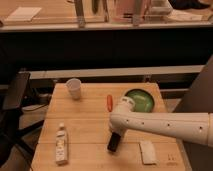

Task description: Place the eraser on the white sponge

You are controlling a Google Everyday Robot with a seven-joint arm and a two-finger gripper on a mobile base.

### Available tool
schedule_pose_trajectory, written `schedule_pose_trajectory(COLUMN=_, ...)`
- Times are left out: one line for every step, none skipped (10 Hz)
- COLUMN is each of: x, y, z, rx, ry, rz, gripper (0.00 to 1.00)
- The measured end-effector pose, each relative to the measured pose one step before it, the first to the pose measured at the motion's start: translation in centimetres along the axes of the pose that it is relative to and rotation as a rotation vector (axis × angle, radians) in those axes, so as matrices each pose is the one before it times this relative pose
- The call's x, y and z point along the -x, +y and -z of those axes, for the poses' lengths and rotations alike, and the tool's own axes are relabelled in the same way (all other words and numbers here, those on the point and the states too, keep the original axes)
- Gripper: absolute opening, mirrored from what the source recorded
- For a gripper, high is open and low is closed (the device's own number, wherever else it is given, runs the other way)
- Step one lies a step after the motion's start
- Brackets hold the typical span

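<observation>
The white sponge (148, 151) lies flat on the wooden table (85, 125) near the front right. My gripper (114, 143) is the dark end of the white arm (160, 125), which reaches in from the right. It points down at the table, to the left of the sponge and apart from it. A black block-like shape sits at the gripper's tip. I cannot tell the eraser apart from the gripper there. No other black block shows on the table.
A white cup (74, 88) stands at the back left. An orange carrot-like piece (109, 101) lies beside a green plate (139, 99) at the back right. A white-labelled bottle (61, 144) lies at the front left. A black chair (15, 92) stands left of the table.
</observation>
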Motion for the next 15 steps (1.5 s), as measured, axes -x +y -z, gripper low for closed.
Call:
schedule_pose_trajectory(x=-0.250, y=0.506, z=0.299, rx=-0.00399, ry=-0.00056, rz=-0.00948, gripper=0.05)
schedule_pose_trajectory(x=-0.242, y=0.605, z=0.351, rx=-0.00329, ry=0.00192, rz=-0.00841, gripper=0.05)
schedule_pose_trajectory(x=-0.020, y=0.245, z=0.232, rx=-0.00341, ry=-0.00142, rz=-0.00482, gripper=0.05)
schedule_pose_trajectory(x=-0.206, y=0.134, z=0.313, rx=-0.00814, ry=0.00169, rz=-0.00340, gripper=0.05)
schedule_pose_trajectory(x=-0.370, y=0.662, z=0.441, rx=0.00012, ry=0.00283, rz=-0.00556, gripper=0.05)
schedule_pose_trajectory(x=-0.331, y=0.870, z=0.760, rx=-0.00595, ry=-0.00047, rz=-0.01683, gripper=0.05)
schedule_pose_trajectory(x=-0.033, y=0.026, z=0.334, rx=-0.00310, ry=-0.00257, rz=-0.00620, gripper=0.01)
schedule_pose_trajectory(x=0.047, y=-0.018, z=-0.010, rx=-0.00222, ry=-0.00296, rz=-0.00053, gripper=0.00)
schedule_pose_trajectory(x=-0.249, y=0.789, z=-0.054, rx=-0.00239, ry=-0.00345, rz=-0.00596, gripper=0.00)
schedule_pose_trajectory(x=-0.483, y=1.140, z=0.086, rx=-0.00085, ry=-0.00183, rz=-0.00661, gripper=0.00)
schedule_pose_trajectory(x=-0.235, y=0.502, z=0.039, rx=-0.00106, ry=-0.00210, rz=-0.00437, gripper=0.00)
schedule_pose_trajectory(x=-0.258, y=0.300, z=0.150, rx=-0.00361, ry=-0.00389, rz=-0.00136, gripper=0.00)
schedule_pose_trajectory(x=-0.166, y=0.316, z=0.139, rx=-0.00175, ry=-0.00355, rz=-0.00583, gripper=0.00)
schedule_pose_trajectory(x=-0.123, y=0.378, z=0.037, rx=-0.00273, ry=-0.00492, rz=-0.00609, gripper=0.00)
schedule_pose_trajectory(x=-0.163, y=0.523, z=0.002, rx=-0.00155, ry=-0.00329, rz=-0.00367, gripper=0.00)
